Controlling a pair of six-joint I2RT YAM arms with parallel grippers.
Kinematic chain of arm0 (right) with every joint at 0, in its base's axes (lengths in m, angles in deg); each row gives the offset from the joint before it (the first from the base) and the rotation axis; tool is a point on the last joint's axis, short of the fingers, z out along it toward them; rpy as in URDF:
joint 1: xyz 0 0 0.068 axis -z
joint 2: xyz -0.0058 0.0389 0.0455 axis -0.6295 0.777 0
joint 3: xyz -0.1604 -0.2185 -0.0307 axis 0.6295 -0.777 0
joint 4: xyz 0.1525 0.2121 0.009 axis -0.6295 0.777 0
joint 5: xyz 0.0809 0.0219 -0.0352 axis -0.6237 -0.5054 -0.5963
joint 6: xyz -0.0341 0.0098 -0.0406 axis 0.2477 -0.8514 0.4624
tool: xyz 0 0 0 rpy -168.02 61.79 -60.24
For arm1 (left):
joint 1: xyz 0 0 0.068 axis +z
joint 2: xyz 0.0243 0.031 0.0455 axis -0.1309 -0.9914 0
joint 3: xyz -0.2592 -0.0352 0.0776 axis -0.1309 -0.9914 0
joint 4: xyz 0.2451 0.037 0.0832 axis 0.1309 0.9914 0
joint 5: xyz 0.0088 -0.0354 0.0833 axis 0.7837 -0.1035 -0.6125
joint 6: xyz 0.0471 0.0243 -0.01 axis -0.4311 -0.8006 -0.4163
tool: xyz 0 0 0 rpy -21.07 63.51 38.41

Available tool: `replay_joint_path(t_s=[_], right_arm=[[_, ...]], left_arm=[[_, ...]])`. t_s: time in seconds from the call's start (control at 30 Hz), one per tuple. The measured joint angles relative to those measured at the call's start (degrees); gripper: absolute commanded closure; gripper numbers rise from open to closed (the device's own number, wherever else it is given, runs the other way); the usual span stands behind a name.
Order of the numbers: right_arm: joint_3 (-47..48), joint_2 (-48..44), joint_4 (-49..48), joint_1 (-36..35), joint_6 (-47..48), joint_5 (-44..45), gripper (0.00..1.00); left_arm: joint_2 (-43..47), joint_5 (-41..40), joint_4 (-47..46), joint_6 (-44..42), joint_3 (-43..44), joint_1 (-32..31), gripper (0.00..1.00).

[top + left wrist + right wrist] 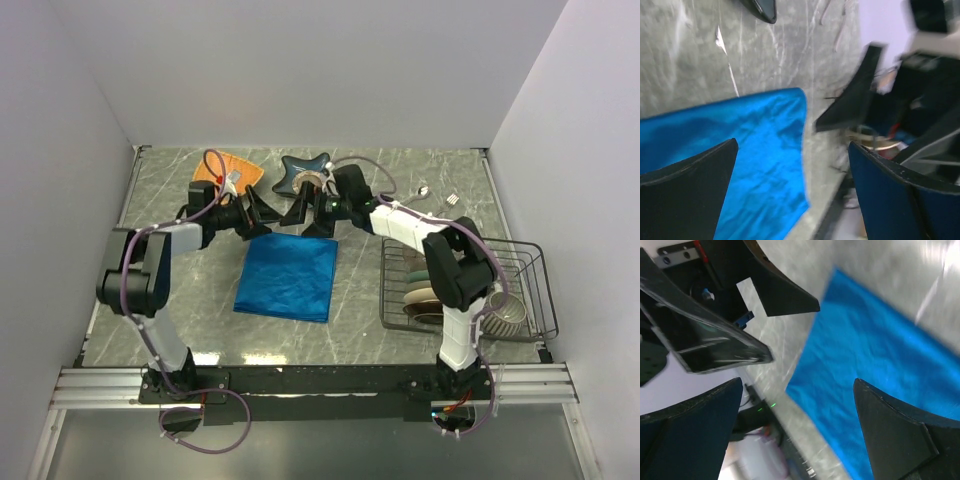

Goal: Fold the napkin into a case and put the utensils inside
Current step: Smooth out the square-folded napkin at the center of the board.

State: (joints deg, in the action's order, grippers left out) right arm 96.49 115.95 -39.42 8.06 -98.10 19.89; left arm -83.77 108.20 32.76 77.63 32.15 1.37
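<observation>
The shiny, faintly creased, squarish blue napkin (287,277) lies flat on the veined grey tabletop (360,290), the left end effector (260,216) and right end effector (308,216) spread wide and empty over its far edge, while the silver spoon (423,189) and fork (454,199) far right are barely discernible.

arms (150,265): grey-white links, black joints | cables (246,422): purple | fingers (687,185): black wedges

We see a grey marble-look tabletop (180,310) w/ white walls round it. Far left: an orange triangular dish (240,175). Just right of it, not touching, sits a dark star-shaped dish (297,168). Near right: black wire dish rack (540,285), plates (418,298) standing in its left part & a ribbed grey bowl (508,312) at its right.
</observation>
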Motion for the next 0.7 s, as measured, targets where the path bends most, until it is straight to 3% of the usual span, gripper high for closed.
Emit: replay_joint_path(t_s=[0.17,0.3,0.7], right_arm=[[-1.3,4.0,-6.0,0.1,-8.8,-4.0,0.00],[-1.3,6.7,-11.6,0.7,-13.4,-6.4,0.00],[-3.8,14.5,-16.2,4.1,-17.3,-10.4,0.00]], left_arm=[[-6.4,2.1,-13.6,14.4,-1.6,0.0,0.01],[-10.1,2.8,-20.0,20.7,-1.3,0.0,0.01],[-17.3,2.7,-21.0,22.5,0.5,0.1,0.01]])
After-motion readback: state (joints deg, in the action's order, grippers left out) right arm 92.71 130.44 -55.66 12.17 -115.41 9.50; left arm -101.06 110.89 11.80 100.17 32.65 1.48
